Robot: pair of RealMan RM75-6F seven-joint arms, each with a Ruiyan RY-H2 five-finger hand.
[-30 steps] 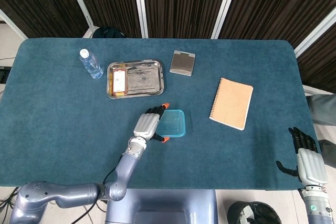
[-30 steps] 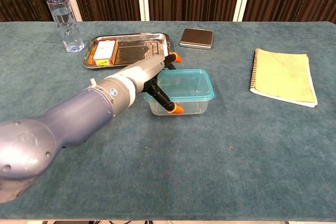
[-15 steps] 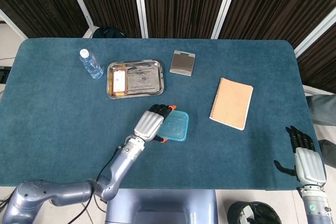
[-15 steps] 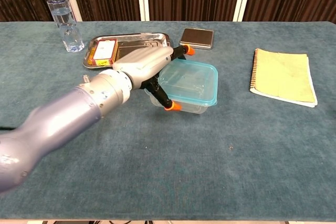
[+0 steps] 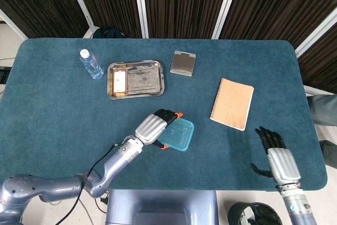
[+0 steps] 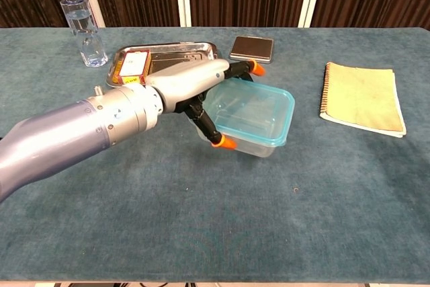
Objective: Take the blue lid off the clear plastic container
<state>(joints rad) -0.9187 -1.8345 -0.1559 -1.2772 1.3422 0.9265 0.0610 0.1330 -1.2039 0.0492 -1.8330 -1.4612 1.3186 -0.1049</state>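
Note:
My left hand (image 5: 154, 127) (image 6: 195, 89) grips the clear plastic container (image 6: 250, 120) (image 5: 176, 135) by its left side, with orange fingertips (image 6: 222, 142) over its near and far edges. The container is lifted off the table and tilted. Its blue lid (image 6: 254, 111) is still seated on top. My right hand (image 5: 280, 162) hovers over the near right part of the table with its fingers spread and nothing in it; the chest view does not show it.
A metal tray (image 5: 142, 80) (image 6: 168, 52) holding a small box (image 5: 119, 81) lies behind the container. A water bottle (image 5: 91, 64) (image 6: 82, 26) stands at the far left. A grey flat case (image 5: 182, 62) and a spiral notebook (image 5: 232, 103) (image 6: 361, 98) lie to the right.
My left hand has lifted the container off the table and carried it toward me and to the right, tilting it. My right hand has moved left over the table's near right corner.

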